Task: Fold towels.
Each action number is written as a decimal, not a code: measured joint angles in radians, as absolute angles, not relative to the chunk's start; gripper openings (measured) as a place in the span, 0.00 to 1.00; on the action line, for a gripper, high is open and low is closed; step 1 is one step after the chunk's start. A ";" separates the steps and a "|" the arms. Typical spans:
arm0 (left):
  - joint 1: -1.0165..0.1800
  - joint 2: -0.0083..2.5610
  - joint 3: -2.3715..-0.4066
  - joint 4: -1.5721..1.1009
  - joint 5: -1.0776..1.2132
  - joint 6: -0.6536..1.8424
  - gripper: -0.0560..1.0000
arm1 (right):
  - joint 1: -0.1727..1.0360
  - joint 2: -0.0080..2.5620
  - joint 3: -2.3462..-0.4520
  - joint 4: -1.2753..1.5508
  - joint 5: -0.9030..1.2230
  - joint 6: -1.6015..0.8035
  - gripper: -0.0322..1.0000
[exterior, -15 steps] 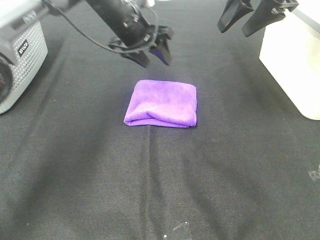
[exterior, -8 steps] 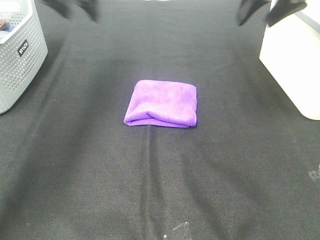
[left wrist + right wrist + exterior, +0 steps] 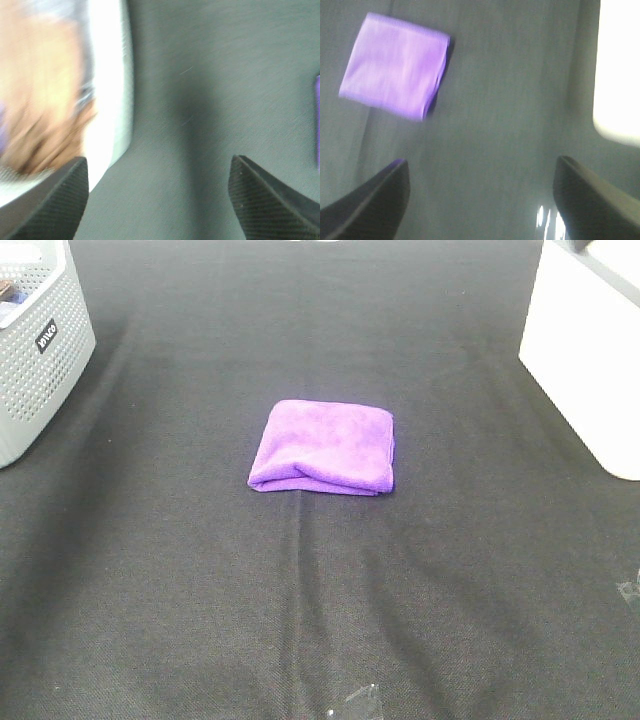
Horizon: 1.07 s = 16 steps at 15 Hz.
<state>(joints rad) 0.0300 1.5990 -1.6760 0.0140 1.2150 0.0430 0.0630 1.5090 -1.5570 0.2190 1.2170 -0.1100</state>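
Note:
The purple towel (image 3: 322, 447) lies folded into a small rectangle on the black cloth in the middle of the exterior high view. It also shows in the right wrist view (image 3: 395, 72), and a thin purple edge (image 3: 317, 120) shows in the left wrist view. Neither gripper appears in the exterior high view. My left gripper (image 3: 157, 200) is open and empty above the cloth beside the basket. My right gripper (image 3: 480, 200) is open and empty, well apart from the towel.
A grey perforated basket (image 3: 50, 350) stands at the far left, blurred in the left wrist view (image 3: 107, 85). A white box (image 3: 585, 350) stands at the far right and shows in the right wrist view (image 3: 620, 70). Bits of clear tape (image 3: 355, 702) lie near the front edge.
Both arms have pulled back out of the exterior high view, the left one from just behind the towel. The folded towel has not moved.

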 joint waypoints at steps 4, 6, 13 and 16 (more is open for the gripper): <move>0.031 1.179 -1.318 0.009 1.218 0.047 0.74 | 0.063 1.088 -1.200 0.205 1.218 -0.084 0.78; 0.031 0.955 -1.151 0.009 1.219 0.047 0.74 | 0.063 0.887 -1.051 0.198 1.220 -0.083 0.78; 0.031 0.235 -0.754 0.010 1.222 0.047 0.74 | 0.063 0.322 -0.704 0.124 1.224 -0.083 0.78; 0.031 0.011 -0.650 0.010 1.227 0.000 0.74 | 0.063 0.152 -0.603 0.124 1.225 -0.084 0.78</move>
<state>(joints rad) 0.0310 0.0110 -0.6500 0.0100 1.2270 0.0000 0.0630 0.1520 -0.6030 0.1240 1.2250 -0.0840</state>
